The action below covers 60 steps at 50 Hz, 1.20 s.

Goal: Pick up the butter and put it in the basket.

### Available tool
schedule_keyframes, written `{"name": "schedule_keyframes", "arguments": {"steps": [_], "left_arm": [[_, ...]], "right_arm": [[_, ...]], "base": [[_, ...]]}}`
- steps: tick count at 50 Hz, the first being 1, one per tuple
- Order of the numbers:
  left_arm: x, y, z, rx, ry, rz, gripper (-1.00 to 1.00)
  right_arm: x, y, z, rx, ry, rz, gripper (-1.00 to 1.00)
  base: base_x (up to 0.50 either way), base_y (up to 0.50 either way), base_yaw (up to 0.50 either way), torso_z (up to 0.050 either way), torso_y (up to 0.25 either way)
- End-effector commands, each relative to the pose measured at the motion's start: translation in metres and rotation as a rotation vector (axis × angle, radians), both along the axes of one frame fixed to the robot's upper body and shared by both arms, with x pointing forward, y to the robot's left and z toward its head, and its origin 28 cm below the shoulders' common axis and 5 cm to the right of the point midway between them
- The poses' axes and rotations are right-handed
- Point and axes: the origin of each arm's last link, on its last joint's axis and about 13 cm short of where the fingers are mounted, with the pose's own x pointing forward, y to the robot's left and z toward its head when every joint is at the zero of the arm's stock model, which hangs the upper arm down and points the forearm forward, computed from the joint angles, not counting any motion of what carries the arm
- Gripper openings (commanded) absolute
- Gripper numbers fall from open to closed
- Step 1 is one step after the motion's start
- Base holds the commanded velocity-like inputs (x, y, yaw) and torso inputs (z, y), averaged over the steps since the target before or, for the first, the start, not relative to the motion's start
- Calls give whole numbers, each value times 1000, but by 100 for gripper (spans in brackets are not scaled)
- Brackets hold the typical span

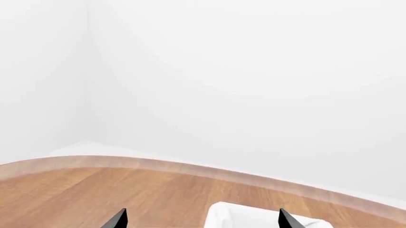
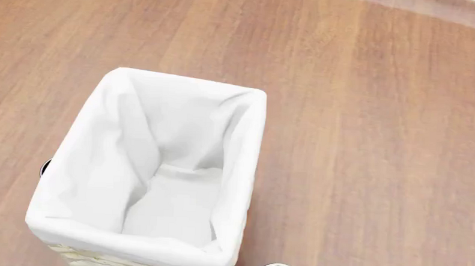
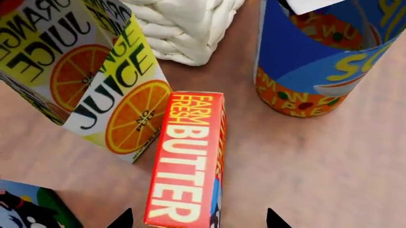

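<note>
Wood-grain surface [image 3: 317,156] all around, with plain white walls behind in the left wrist view. Right pincer [image 3: 198,219] hangs straight over the butter [image 3: 187,161], both black tips spread wide and straddling the near end of the box, nothing gripped yet. Butter lies flat, tucked against the orange juice carton [image 3: 95,76], with a blue cylindrical can [image 3: 304,61] just beside and the woven basket [image 3: 184,28] corner beyond. Left pincer [image 1: 201,219] is released too, tips apart, pointing across the surface over a bit of white liner. From the head view the basket [image 2: 245,139] sits left of centre, open-topped.
</note>
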Motion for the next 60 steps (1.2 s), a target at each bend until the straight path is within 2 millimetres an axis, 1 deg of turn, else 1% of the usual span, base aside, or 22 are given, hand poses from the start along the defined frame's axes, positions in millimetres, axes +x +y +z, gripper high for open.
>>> {"name": "schedule_keyframes", "arguments": {"steps": [1, 23, 35, 60], "left_arm": [[2, 1, 0, -29, -27, -40, 100], [1, 0, 1, -30, -30, -43, 100], [1, 0, 1, -31, -28, -42, 100], [0, 1, 2, -35, -35, -43, 100]], "right_arm": [[3, 1, 0, 14, -2, 0, -100], [2, 0, 1, 17, -8, -6, -100], [0, -1, 6, -10, -22, -15, -100], [-20, -2, 27, 5, -72, -35, -100]], "base": [[0, 0, 0, 0, 0], [0, 0, 0, 0, 0], [0, 0, 0, 0, 0], [0, 0, 0, 0, 0]]}}
